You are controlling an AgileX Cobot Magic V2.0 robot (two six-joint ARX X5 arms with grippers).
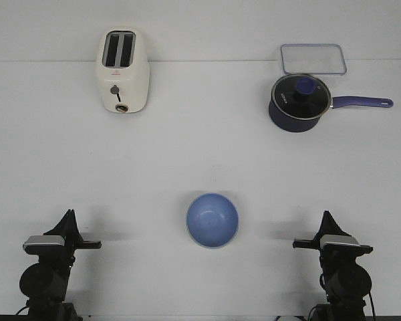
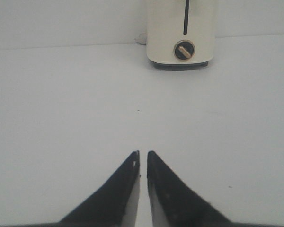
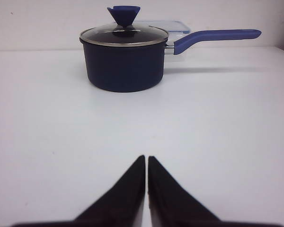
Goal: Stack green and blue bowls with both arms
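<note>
Front view: one soft periwinkle-blue round bowl (image 1: pixel 212 219) is seen midway between both arms; green bowl unseen. Left gripper (image 2: pixel 143 157) and right gripper (image 3: pixel 146 161) fingers nearly closed, empty.

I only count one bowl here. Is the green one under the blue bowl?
Cannot tell. The blue bowl sits open side up with an empty inside; no green rim shows, and whatever lies beneath is covered.

Overhead front view; low wrist views
</note>
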